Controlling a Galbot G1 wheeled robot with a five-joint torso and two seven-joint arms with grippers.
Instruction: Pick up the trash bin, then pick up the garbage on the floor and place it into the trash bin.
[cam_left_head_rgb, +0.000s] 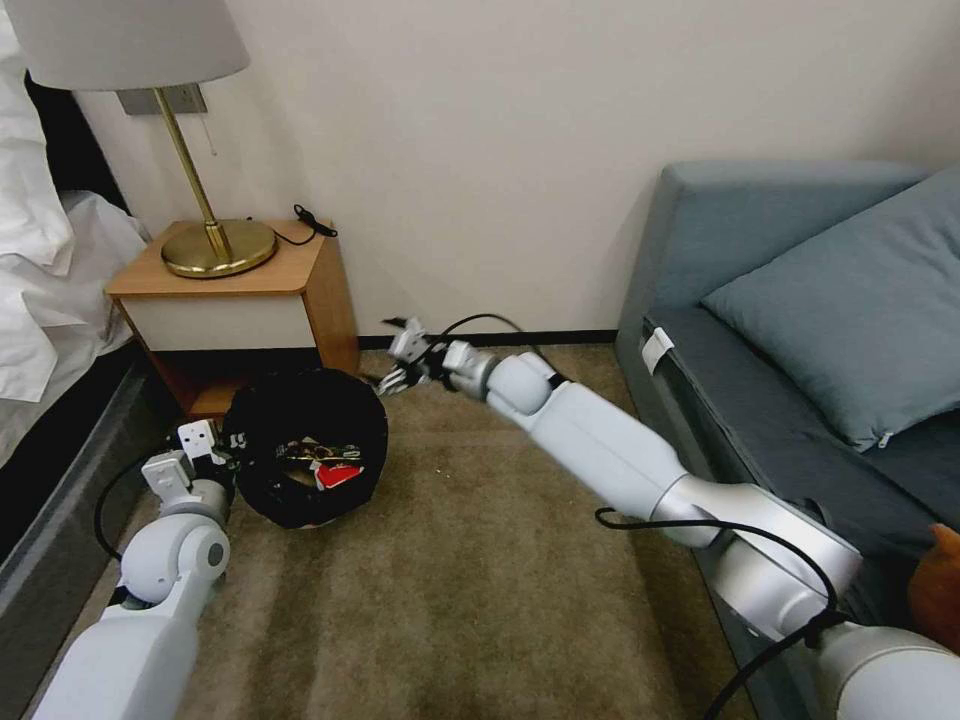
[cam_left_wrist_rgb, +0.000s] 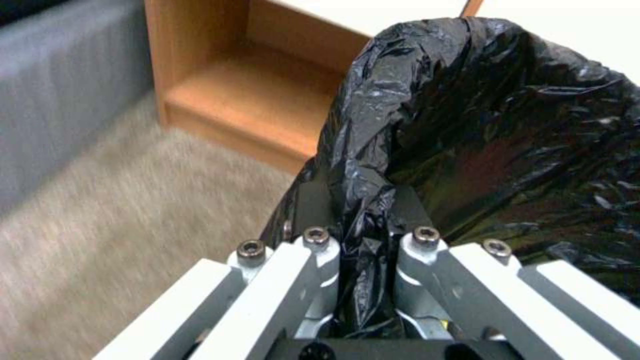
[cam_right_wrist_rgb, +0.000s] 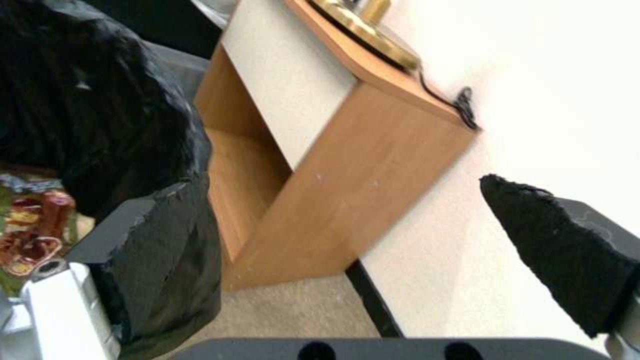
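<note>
Trash bin (cam_left_head_rgb: 305, 455) rim pinched by left claw (cam_left_wrist_rgb: 360, 240); right claw (cam_left_head_rgb: 398, 360) spread wide beside bin; garbage (cam_left_head_rgb: 325, 465) partly hidden inside.

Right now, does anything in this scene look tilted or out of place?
Yes. The trash bin is tipped, its mouth facing the camera, held by the left gripper pinching its black-bagged rim. The open right gripper is near its far edge.

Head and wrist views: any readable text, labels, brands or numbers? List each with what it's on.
None readable.
Wrappers in the trash bin: red-and-white packet and a colourful wrapper carry print, too blurred to read.
White tag on the sofa: no legible text.
Nightstand, lamp, left gripper and right gripper: no markings visible.
</note>
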